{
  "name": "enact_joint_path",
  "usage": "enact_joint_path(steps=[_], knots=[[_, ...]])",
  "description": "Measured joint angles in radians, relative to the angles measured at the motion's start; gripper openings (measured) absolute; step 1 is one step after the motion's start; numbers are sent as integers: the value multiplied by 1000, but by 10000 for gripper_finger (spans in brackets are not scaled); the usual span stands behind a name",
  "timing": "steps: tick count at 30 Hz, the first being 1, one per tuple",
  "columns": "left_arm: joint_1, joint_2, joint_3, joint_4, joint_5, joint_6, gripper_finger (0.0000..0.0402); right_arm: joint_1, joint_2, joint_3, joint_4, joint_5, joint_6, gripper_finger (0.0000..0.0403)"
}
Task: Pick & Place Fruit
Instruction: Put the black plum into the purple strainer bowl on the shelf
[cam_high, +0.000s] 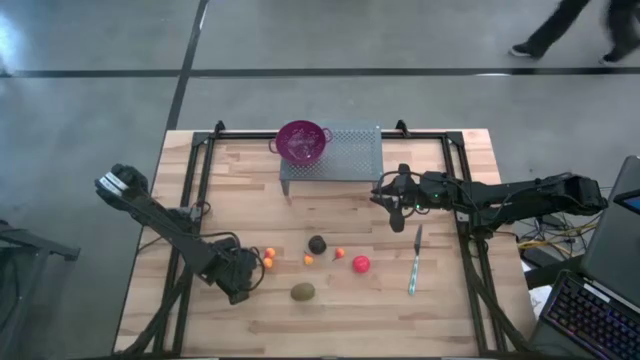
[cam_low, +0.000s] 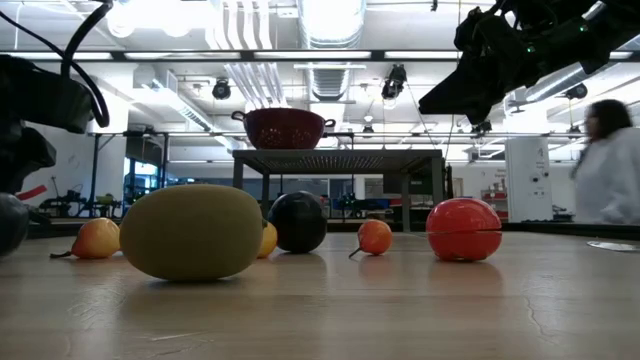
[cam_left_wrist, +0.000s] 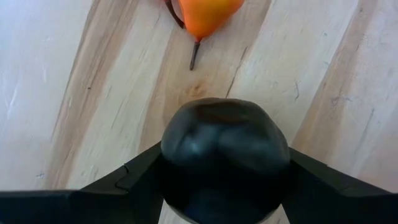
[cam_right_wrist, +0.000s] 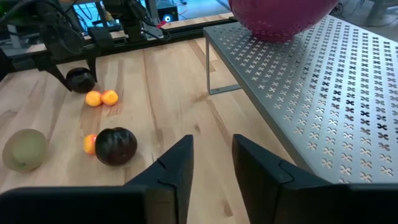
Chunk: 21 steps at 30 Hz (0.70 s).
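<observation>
Step in hand, as I judge it: pick-up of 1 dark fruit by the left arm; nothing is in the colander yet.

Table (cam_high: 250, 175), light wood planks, carries everything. Perforated metal stand (cam_high: 345, 150) at the far edge, purple colander (cam_high: 301, 140) on its left end.

Right arm reaches in from the right; right gripper (cam_high: 396, 207) hovers above the table just in front of the stand, jaws a little apart, nothing between them.

Left gripper (cam_high: 243, 280) is low at the near left. Wrist view shows its 2 fingers (cam_left_wrist: 127, 186) pressed on either side of a dark ball (cam_left_wrist: 224, 155), which sits on the wood; jaws closed on it.

Other fruit lies loose in a band across the near middle: olive-green oval (cam_high: 303, 292) nearest the front, second dark ball (cam_high: 317, 244), red ball (cam_high: 361, 264), and 4 small orange fruits (cam_high: 268, 258), 2 of them just beside the left gripper. Teal stick (cam_high: 414, 262) lies to the right of the red ball.

Next move calls for a straight lift, then a carry toward the colander. The stand's front edge and the right arm near it could crowd the approach. A person walks beyond the table.
</observation>
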Motion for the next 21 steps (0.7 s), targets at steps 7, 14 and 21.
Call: enact_joint_path(steps=[7, 14, 21], knots=[[2, -2, 55, -76, -57, -8, 257, 0, 0, 0, 0, 0, 5, 119], [11, -3, 150, -158, -265, 19, 257, 0, 0, 0, 0, 0, 8, 127], [63, -3, 233, -157, -568, 21, 257, 0, 0, 0, 0, 0, 8, 127]])
